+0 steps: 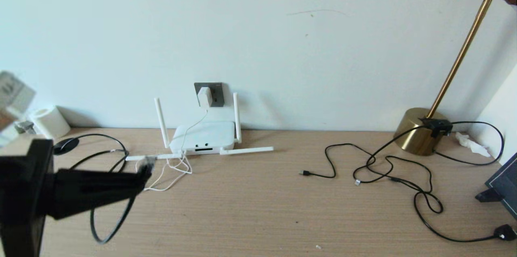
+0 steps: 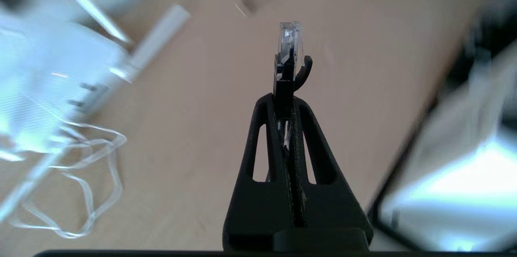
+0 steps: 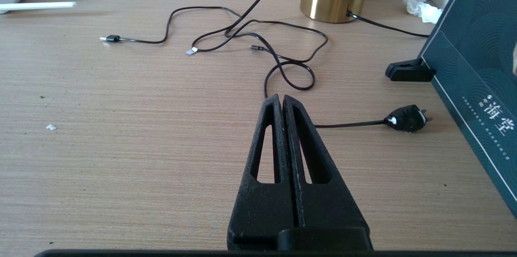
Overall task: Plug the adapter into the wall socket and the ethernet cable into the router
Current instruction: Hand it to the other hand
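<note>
My left hand (image 2: 287, 101) pinches the ethernet cable (image 2: 288, 53) by its plug above the worktop (image 1: 250, 208), just short of the router (image 1: 204, 137), with the adapter (image 1: 204, 96) seated in the wall socket (image 1: 216, 89) beyond, while my right hand (image 3: 282, 101) idles closed

head view overlooks the desk (image 1: 258, 192); both wrist views skim it closely, sharing its surface.

A light wood-grain table (image 1: 250, 204) runs up to the wall. The router (image 1: 203, 137) lies on it at the back, its thin white cord (image 1: 169, 172) coiled in front. Well to the router's right sit thin black cords (image 1: 387, 172), a brass lamp base (image 1: 420, 131), crumpled tissue (image 1: 470, 144) and a dark box (image 3: 476, 75). To its left stands a white roll (image 1: 45, 121).
</note>
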`<state>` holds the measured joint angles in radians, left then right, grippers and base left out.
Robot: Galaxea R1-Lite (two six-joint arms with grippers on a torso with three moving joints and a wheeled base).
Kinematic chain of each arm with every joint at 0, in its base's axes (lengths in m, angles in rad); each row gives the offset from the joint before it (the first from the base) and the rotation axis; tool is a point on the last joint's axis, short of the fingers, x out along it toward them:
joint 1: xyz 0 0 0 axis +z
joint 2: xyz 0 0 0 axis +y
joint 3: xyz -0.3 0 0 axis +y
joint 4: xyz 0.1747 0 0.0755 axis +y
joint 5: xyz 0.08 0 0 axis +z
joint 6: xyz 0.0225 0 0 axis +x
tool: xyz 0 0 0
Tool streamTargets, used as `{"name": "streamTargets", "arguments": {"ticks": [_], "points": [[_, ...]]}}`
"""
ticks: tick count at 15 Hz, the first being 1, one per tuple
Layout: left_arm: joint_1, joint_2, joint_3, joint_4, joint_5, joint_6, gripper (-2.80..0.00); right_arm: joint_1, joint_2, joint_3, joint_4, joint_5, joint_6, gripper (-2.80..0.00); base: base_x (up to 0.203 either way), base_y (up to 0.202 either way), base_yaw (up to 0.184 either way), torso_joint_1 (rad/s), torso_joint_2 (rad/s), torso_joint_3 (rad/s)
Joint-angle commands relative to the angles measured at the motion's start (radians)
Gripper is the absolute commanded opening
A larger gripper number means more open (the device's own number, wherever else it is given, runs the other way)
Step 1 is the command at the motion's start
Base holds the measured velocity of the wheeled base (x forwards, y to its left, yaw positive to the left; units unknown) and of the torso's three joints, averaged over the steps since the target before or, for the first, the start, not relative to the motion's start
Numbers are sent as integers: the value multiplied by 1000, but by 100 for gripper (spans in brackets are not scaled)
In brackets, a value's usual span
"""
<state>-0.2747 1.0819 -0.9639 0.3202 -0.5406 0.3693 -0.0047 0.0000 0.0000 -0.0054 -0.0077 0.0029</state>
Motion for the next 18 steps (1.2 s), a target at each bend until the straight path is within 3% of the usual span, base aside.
{"name": "streamTargets", "arguments": {"ticks": [1,3,7,12,18], "points": [[-1,45,-102,-2,23,-74,-280,0,0,0,-1,0,0,-280,0,0,0,0,0,0],[-6,72,-161,-12,59,-132,-280,0,1,0,-1,0,0,-280,0,0,0,0,0,0],[0,92,-73,-15,56,-143,-280,0,1,0,-1,0,0,-280,0,0,0,0,0,0],[0,95,-48,-3,52,-153,-280,0,1,0,-1,0,0,-280,0,0,0,0,0,0],[-1,155,4,-14,-59,-153,-280,0,0,0,-1,-1,-2,-280,0,0,0,0,0,0]]}}
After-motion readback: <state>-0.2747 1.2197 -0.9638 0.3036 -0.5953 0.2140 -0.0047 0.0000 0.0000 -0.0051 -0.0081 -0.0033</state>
